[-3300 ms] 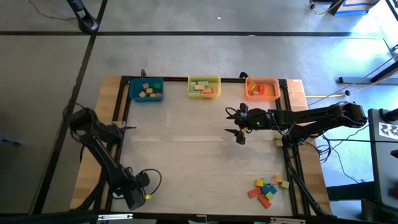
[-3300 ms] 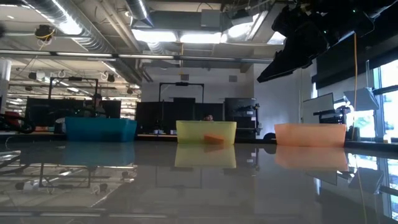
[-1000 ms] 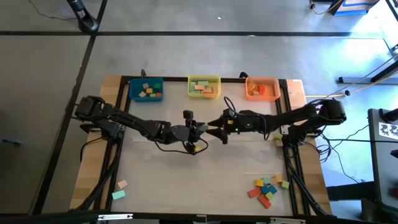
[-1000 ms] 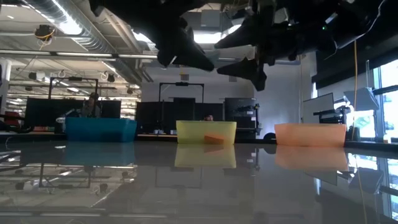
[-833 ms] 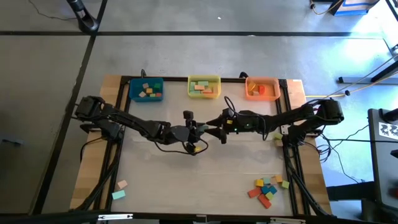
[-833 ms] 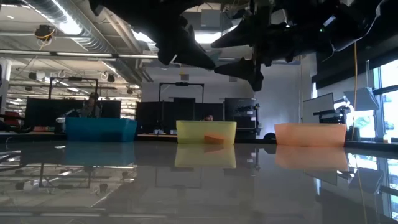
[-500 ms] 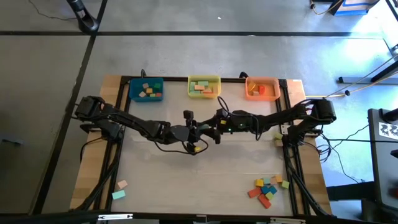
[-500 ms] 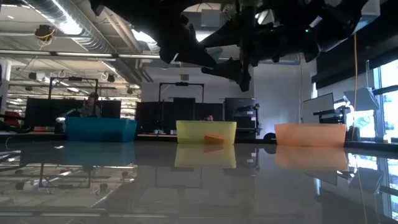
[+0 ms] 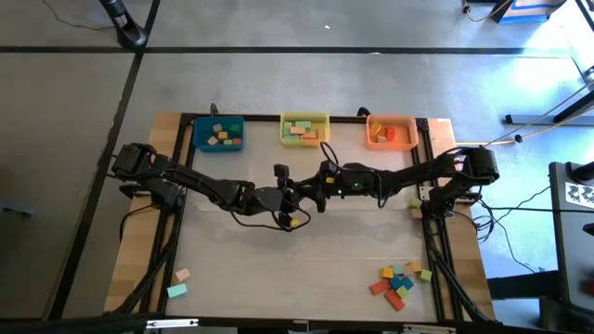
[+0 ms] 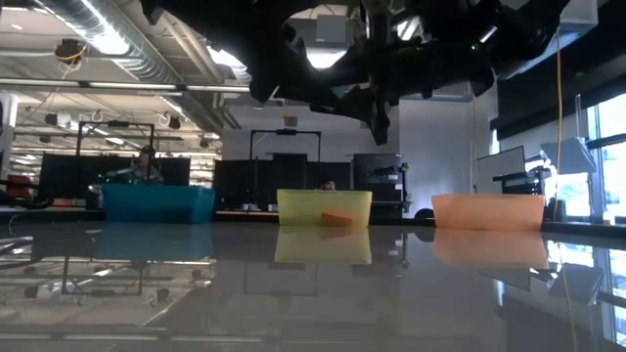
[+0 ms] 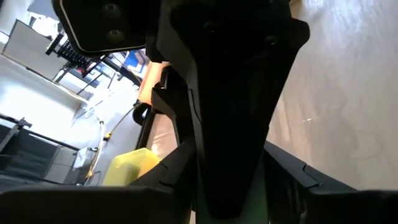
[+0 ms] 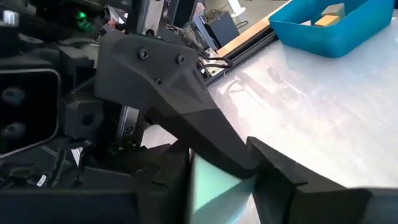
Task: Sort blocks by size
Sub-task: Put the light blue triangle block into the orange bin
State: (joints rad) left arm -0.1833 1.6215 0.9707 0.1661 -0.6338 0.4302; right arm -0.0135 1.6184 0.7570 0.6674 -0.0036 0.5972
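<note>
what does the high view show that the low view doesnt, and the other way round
Only the high view shows the loose pile of blocks near the table's right front corner, two stray blocks near the left front corner, and the blocks inside the bins. Only the low view shows the room behind the table, with ceiling lights and monitors. Both show the blue bin, yellow bin and orange bin along the far edge, and the left gripper meeting the right gripper above mid-table.
</note>
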